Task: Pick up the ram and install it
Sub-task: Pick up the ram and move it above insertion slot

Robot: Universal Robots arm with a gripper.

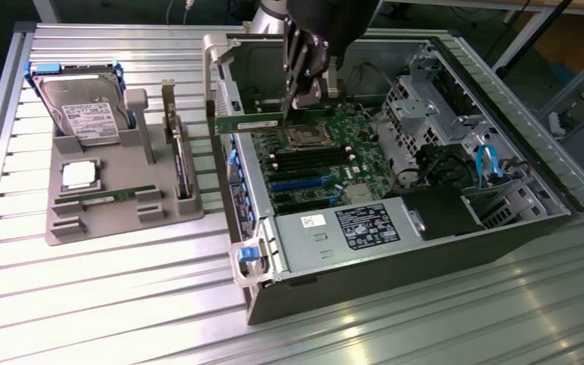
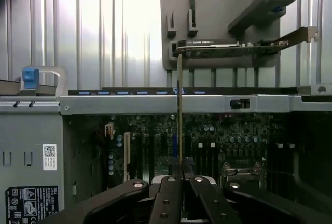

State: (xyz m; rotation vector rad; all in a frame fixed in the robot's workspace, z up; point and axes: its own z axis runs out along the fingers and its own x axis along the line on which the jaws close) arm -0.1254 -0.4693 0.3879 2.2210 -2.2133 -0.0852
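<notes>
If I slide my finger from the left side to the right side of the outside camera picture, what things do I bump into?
hard drive → green card standing on its edge → ram → blue cable

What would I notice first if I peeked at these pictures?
First you'd spot the big open computer case on the exterior view's right, with its insides showing. Just above it, the robot's gripper is shut on a thin green memory stick, holding it up in the air. On the exterior view's left, a grey tray carries a hard drive.
</notes>
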